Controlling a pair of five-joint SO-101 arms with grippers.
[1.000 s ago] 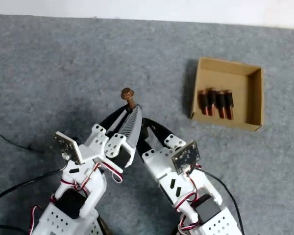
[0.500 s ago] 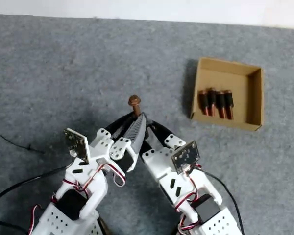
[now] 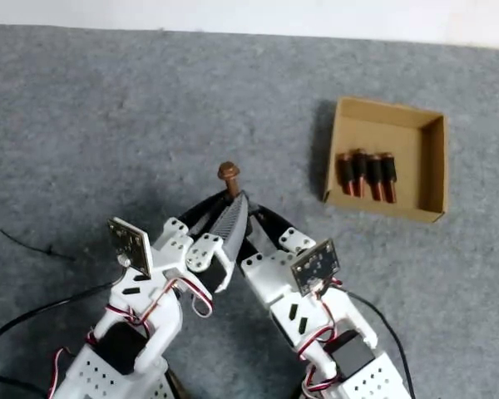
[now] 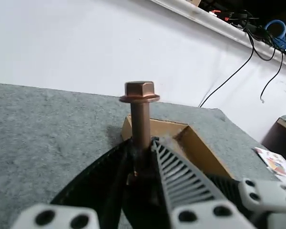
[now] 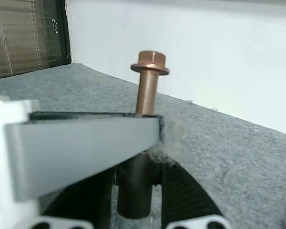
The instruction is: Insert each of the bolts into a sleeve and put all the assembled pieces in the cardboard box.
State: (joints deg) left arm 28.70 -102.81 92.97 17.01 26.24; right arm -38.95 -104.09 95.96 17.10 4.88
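A copper bolt stands head up, with my left gripper shut on its shaft. Directly below it is a dark brown sleeve, and my right gripper is shut on that sleeve. The bolt lines up with the sleeve's mouth, but the left gripper's grey finger hides where they meet. In the high view only the fingertips of my right gripper lie under the left one. The cardboard box sits to the right and holds several assembled pieces.
Grey carpet covers the table, with a white wall along its far edge. A thin black cable lies at the left. The box's corner shows just behind the bolt. Open carpet lies between the grippers and the box.
Over the last second my left gripper lowered the bolt and moved it slightly right, over the right gripper. My right gripper has not moved in the last half second.
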